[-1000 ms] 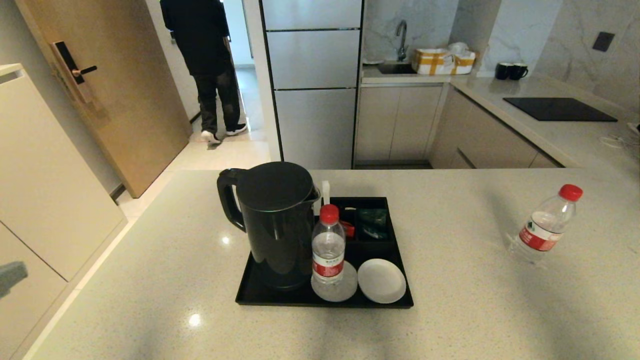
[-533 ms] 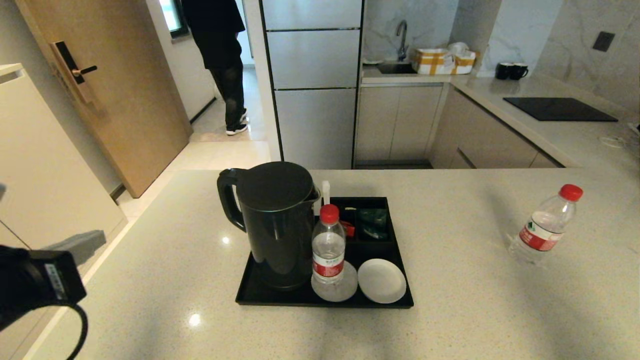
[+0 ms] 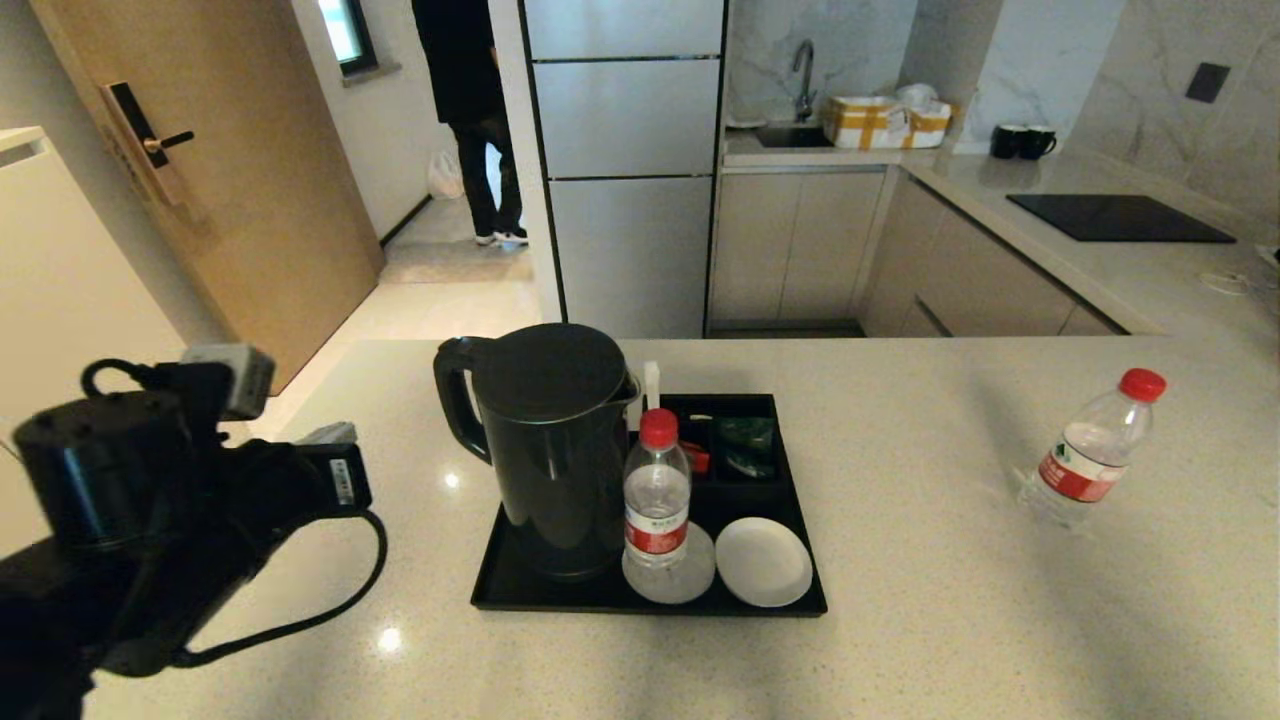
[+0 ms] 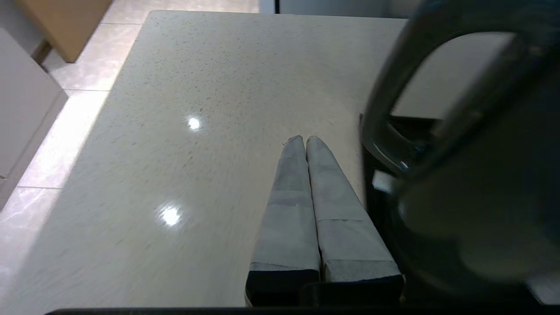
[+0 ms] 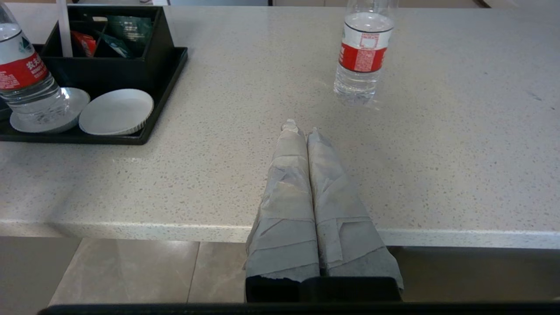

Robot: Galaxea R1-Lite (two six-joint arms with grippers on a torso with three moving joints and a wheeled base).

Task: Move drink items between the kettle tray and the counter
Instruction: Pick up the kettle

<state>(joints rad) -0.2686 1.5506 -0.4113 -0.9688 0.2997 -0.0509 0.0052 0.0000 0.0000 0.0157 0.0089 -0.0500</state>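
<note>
A tall black kettle [image 3: 550, 440] stands on the left of the black kettle tray [image 3: 500, 592] on the beige counter [image 3: 900, 620]. On the tray, a red-capped water bottle [image 3: 656, 495] stands on a saucer. A second bottle [image 3: 1090, 455] stands on the counter at the far right. My left arm [image 3: 150, 490] is raised over the counter's left edge. Its gripper [image 4: 305, 139] is shut and empty, a little way short of the kettle's loop handle [image 4: 393, 87]. My right gripper [image 5: 299, 127] is shut and empty, low at the counter's front edge, facing the second bottle [image 5: 361, 52].
An empty white saucer [image 3: 763, 560] and sachet compartments [image 3: 745, 440] fill the tray's right side. A person [image 3: 470, 100] stands in the doorway behind. Beyond the counter are a fridge [image 3: 630, 170], a sink and a black hob [image 3: 1120, 218]. The floor drops away at the counter's left.
My left arm has come down from the left and swung over the counter toward the kettle. The person has walked farther back and to the right. The drink items have not moved.
</note>
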